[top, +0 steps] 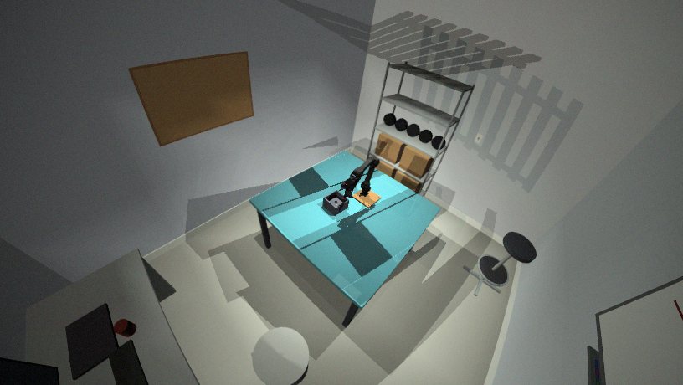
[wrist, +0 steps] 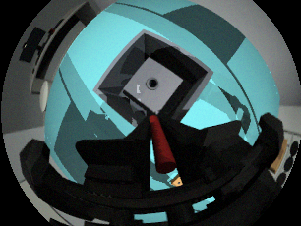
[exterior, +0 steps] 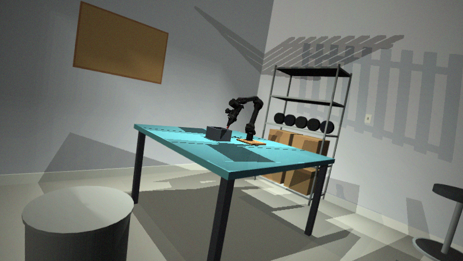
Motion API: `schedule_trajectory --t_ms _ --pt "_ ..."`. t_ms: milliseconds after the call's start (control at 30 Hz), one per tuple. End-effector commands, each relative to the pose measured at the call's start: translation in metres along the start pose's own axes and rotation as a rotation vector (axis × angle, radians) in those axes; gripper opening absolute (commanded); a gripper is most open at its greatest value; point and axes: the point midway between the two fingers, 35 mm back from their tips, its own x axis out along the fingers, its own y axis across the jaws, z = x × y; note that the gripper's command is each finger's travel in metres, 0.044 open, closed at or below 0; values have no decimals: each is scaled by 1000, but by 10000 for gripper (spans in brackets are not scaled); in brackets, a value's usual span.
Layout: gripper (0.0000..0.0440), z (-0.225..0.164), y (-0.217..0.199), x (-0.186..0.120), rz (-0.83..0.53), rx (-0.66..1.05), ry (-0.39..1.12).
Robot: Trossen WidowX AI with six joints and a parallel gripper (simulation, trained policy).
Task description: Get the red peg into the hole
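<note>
The wrist view showed the gripper (top: pixel 347 195) (exterior: pixel 227 126) (wrist: pixel 154 119) nearly closed on the red peg (exterior: pixel 227 127) (wrist: pixel 162 147) near the open box (top: pixel 329 206) (exterior: pixel 214 134) (wrist: pixel 202 84); lowering it tilted risked snagging the rim.

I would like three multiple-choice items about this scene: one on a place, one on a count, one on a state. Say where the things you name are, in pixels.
1. Where is the open box (top: pixel 328 206) (exterior: pixel 212 134) (wrist: pixel 113 78)?
A) on the shelf rack
B) on the turquoise table
C) on the floor

2. How many black balls are lined up on the shelf rack?
A) three
B) seven
C) five

3. How is the red peg (wrist: pixel 161 144)?
A) held between the fingers
B) lying on the table
C) fully in the hole

1: B, the top view shows the box on the turquoise table (top: pixel 305 229) (exterior: pixel 191 148).
2: C, five stand in a row on one board of the shelf rack (top: pixel 432 71) (exterior: pixel 338 84).
3: A, the wrist view shows it gripped, with the plate's hole (wrist: pixel 152 84) unfilled.
</note>
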Motion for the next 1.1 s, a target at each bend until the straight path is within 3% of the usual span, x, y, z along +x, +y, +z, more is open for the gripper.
schedule_trajectory --t_ms 0,467,867,967,1067 --pt "0 14 -1 8 -4 24 -18" --pt "7 45 -5 38 -21 86 -16" --pt "1 48 -8 70 -59 84 42" --pt "33 48 -9 78 -74 70 55" --pt "105 48 -10 83 -87 51 68"
